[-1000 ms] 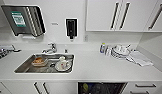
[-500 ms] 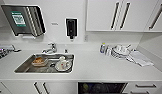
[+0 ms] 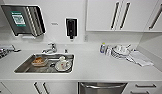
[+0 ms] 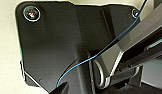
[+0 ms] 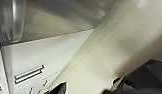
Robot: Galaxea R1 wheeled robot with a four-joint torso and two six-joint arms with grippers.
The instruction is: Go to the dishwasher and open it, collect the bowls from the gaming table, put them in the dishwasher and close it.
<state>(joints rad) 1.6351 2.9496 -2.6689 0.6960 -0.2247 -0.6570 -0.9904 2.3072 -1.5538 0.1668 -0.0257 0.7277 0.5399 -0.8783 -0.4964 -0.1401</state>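
The dishwasher (image 3: 102, 88) sits under the white counter straight ahead of me, its grey steel front shut and its bar handle (image 3: 103, 86) running across the top. In the right wrist view the same steel front (image 5: 49, 25) and its handle (image 5: 13, 20) loom close, next to white drawers (image 5: 29, 72) and pale floor. A dark tip of my right gripper (image 5: 59, 89) pokes in at the frame's edge. My left gripper (image 4: 62, 89) likewise shows just a dark tip in front of the robot's own plate. The bowls and the gaming table are out of view.
A steel sink (image 3: 22, 68) holds pale dishes with food remains, with a tap (image 3: 50, 47) behind it. Stacked dishes (image 3: 120, 51) and a cloth (image 3: 140, 58) lie on the counter's right. White wall cabinets (image 3: 109, 15), a paper dispenser (image 3: 23, 20) and a soap dispenser (image 3: 71, 27) hang above.
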